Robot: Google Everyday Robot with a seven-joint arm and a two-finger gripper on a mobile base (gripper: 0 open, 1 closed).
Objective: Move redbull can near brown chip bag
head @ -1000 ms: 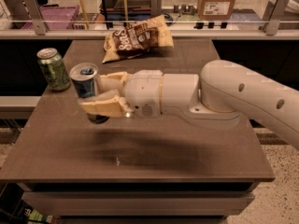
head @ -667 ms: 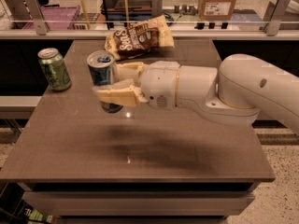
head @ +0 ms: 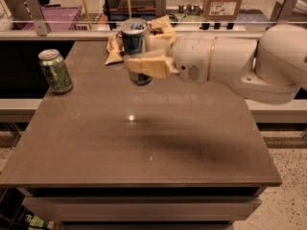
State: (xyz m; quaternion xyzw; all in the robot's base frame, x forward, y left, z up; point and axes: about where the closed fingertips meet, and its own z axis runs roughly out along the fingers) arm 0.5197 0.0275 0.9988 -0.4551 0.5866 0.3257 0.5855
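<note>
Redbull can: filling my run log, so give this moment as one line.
gripper: over middle of table, shut on redbull can | redbull can: upright, in front of brown chip bag | green can: left edge

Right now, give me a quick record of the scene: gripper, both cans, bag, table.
gripper: over the middle of the table, fingers shut on the redbull can
redbull can: upright, held, directly in front of the brown chip bag
brown chip bag: at the table's far edge, mostly hidden behind can and gripper
green can: upright, near the left edge, apart from the rest
</note>
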